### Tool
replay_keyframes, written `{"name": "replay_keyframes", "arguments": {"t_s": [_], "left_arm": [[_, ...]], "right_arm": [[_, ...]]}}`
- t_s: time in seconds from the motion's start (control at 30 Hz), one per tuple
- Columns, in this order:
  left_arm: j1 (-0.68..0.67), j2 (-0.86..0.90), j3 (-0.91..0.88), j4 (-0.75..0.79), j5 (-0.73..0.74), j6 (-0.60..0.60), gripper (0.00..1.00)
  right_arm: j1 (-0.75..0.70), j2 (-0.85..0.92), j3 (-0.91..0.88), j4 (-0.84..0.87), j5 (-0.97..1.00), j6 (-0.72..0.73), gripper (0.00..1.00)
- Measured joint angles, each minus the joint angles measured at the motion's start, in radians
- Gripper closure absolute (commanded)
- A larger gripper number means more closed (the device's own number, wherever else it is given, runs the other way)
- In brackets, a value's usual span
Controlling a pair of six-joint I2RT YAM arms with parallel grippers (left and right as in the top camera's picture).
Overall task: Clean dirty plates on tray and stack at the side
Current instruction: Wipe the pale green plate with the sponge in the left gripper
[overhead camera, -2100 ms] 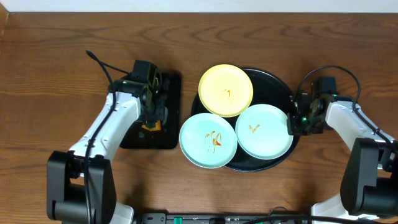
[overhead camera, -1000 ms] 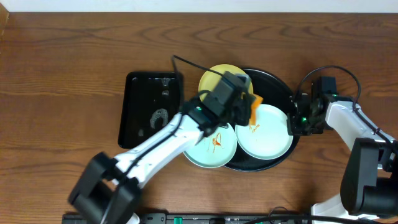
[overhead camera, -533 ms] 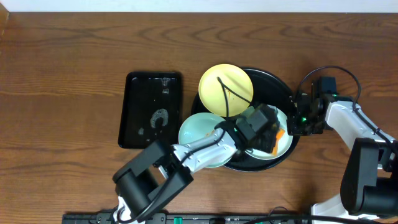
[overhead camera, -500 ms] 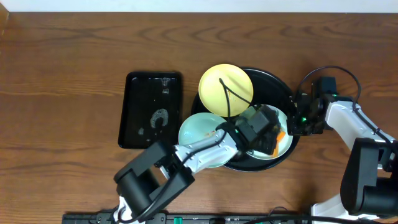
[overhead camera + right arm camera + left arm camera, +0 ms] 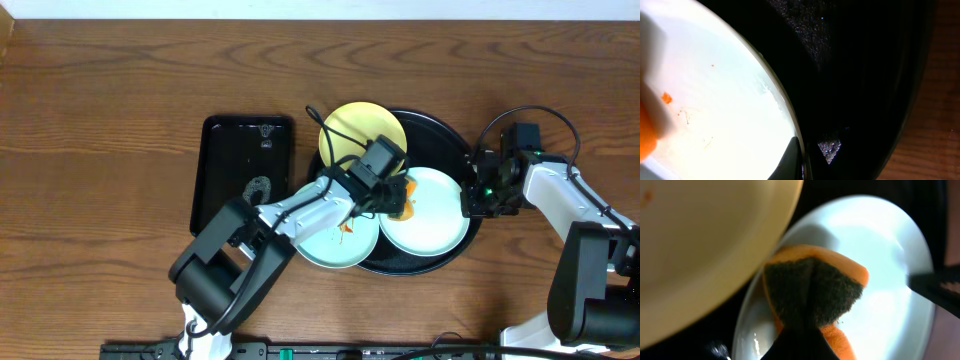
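Left pincer (image 5: 396,194) is pinching the orange sponge (image 5: 812,287), and it is now sitting at the upper-left rim of the right-hand mint plate (image 5: 438,218) after sweeping back from the lower right. The centre smear is looking wiped off, so this plate is probably nearly done. Right pincer (image 5: 471,197) is resting at that plate's right rim inside the tray (image 5: 440,128), and you cannot tell its grip. The yellow plate (image 5: 355,128) and second mint plate (image 5: 322,245) are crowding the sponge's left side.
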Motion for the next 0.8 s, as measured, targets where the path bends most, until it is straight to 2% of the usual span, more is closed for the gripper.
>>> {"name": "replay_keyframes", "arguments": {"t_s": [0.13,0.23,0.43,0.67,0.8], "left_arm": [[0.008,-0.037,0.000,-0.012,0.127,0.018,0.93],[-0.006,-0.087,0.000,0.021,0.161,0.047,0.93],[-0.052,-0.122,0.001,0.091,0.064,0.079,0.93],[-0.072,-0.043,0.001,0.227,0.000,0.079,0.92],[-0.072,0.024,0.001,0.263,-0.016,0.037,0.92]], "right_arm": [[0.000,0.000,0.000,0.000,0.000,0.000,0.99],[0.000,0.000,0.000,0.000,0.000,0.000,0.99],[0.000,0.000,0.000,-0.004,-0.001,0.000,0.99],[0.000,0.000,0.000,-0.006,-0.002,0.000,0.99],[0.000,0.000,0.000,-0.006,-0.002,0.000,0.99]]}}
